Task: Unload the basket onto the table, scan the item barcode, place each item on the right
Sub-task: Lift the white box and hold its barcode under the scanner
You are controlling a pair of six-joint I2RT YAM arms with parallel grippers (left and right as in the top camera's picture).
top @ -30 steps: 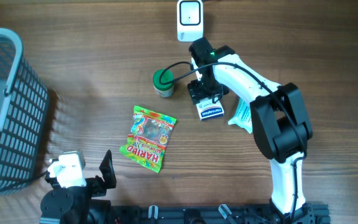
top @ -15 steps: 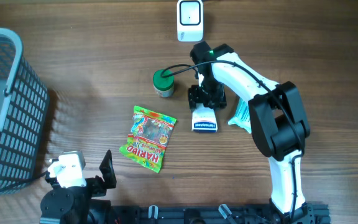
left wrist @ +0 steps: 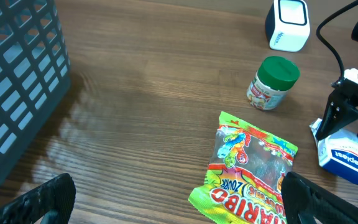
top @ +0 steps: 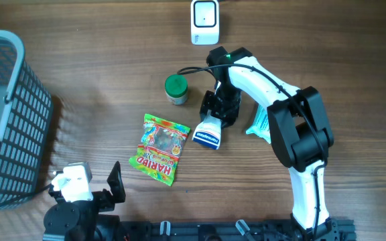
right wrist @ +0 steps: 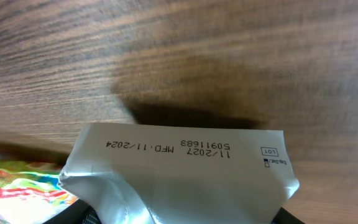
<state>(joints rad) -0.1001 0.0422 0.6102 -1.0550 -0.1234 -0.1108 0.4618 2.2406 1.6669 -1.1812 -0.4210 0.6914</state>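
1. The right gripper (top: 216, 115) is clenched on one end of a white-and-blue packet (top: 207, 136), the item to scan, which juts out past its fingertips.
2. In that wrist's view, the packet's crimped end with a printed date code is held clear of the wooden table (top: 99, 60), with its shadow on the wood below.
3. The white scanner (top: 204, 22) stands well behind this gripper, back past its wrist. A green-lidded jar (top: 175, 89) sits near one side.
4. A Haribo bag (top: 158, 148) lies flat just beyond the packet's free end.
5. The left gripper (left wrist: 182, 205) is released, its fingers spread wide with nothing between them. The basket (left wrist: 17, 81) is off to its left, and the Haribo bag lies just ahead.
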